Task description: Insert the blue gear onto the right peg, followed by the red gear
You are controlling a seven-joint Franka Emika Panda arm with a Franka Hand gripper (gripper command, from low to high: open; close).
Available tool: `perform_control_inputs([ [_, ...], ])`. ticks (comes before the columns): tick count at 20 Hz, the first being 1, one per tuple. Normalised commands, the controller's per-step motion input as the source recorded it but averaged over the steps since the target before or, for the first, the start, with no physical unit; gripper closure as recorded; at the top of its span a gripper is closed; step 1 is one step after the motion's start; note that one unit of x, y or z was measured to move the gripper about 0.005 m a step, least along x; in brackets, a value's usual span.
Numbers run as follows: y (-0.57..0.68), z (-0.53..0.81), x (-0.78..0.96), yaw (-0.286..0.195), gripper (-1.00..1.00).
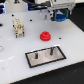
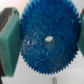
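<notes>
One gripper clamped edgewise on the blue gear, green pads pressed to toothed rim | held aloft at top of exterior view | flat speckled disc, centre hole | red gear on white table, hubbed, round | right peg thin, dark, upright on grey black-framed plate

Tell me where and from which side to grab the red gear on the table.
The red gear lies flat on the white table, raised hub upward, nothing touching it. Come straight down from above and close the fingers across its toothed rim on opposite sides; that likely keeps the centre hole free for the right peg. The gripper first has to place the blue gear it holds.
</notes>
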Motion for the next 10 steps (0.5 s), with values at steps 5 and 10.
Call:
perform_control_inputs([
  [5, -0.21, 0.52, 0.83, 0.000, 1.00],
  [10, -0.23, 0.45, 0.84, 0.000, 1.00],
])
